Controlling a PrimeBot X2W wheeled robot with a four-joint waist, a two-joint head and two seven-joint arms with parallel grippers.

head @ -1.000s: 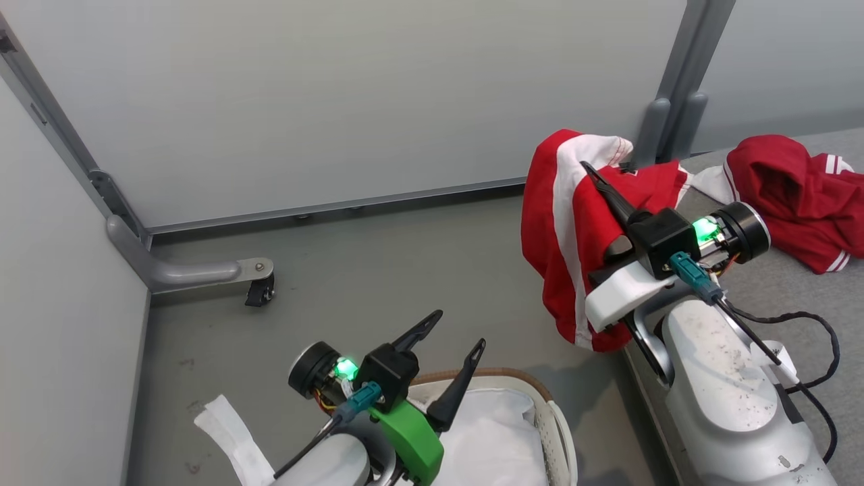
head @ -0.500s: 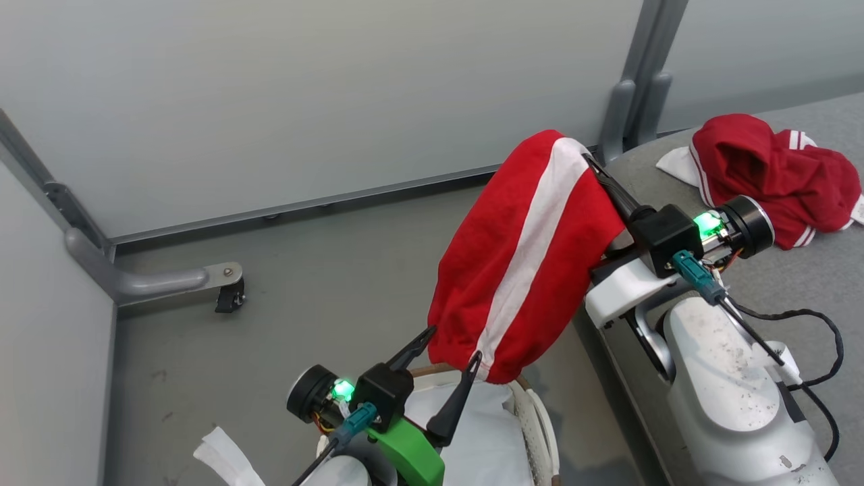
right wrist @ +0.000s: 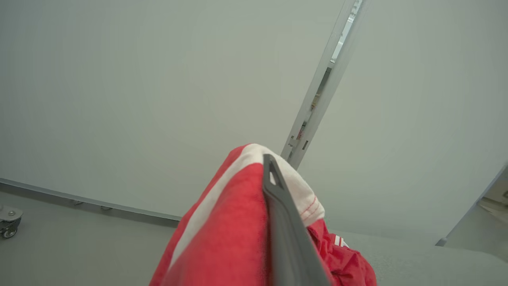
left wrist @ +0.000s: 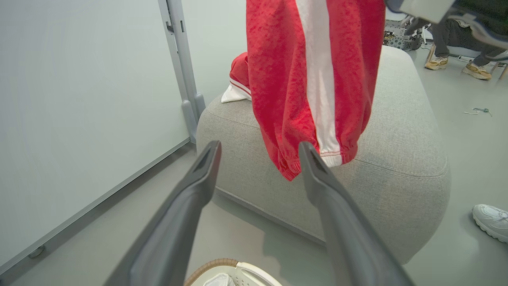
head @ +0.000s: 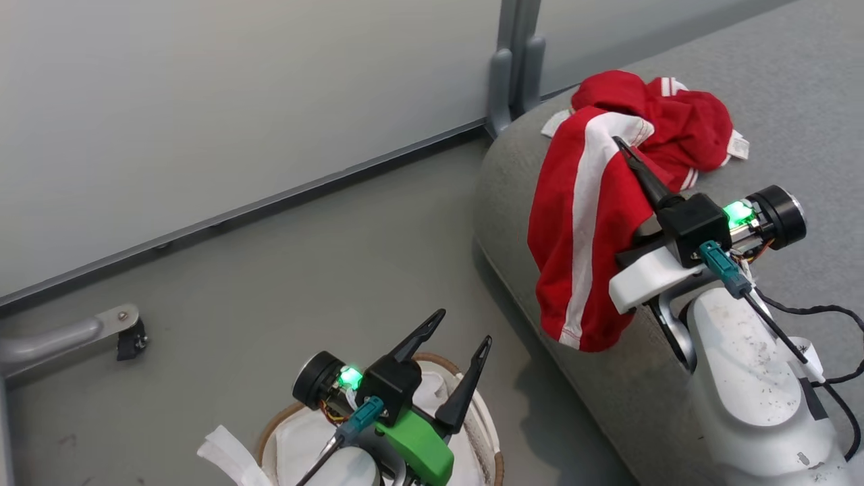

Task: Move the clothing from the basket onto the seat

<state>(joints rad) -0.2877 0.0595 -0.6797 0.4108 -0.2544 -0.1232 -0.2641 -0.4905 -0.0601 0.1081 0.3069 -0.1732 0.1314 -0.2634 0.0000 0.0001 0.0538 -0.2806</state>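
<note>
**Seat, two garments, basket**

Grey seat [head: 776, 101] on grey floor [head: 304, 270], its rounded corner beside a wall post [head: 513, 61]; open floor left of the seat. On the seat near that corner: striped garment [head: 682, 121]. Clenched right pincer [head: 619, 142] grasps the banded garment [head: 574, 236], hanging over the seat's left edge. Released left pincer [head: 462, 327] hovers over the basket [head: 486, 418], left of the seat.

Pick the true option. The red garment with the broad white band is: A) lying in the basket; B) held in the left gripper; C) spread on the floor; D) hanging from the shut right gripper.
D: the right gripper is shut on the banded garment, which dangles by the seat.
</note>
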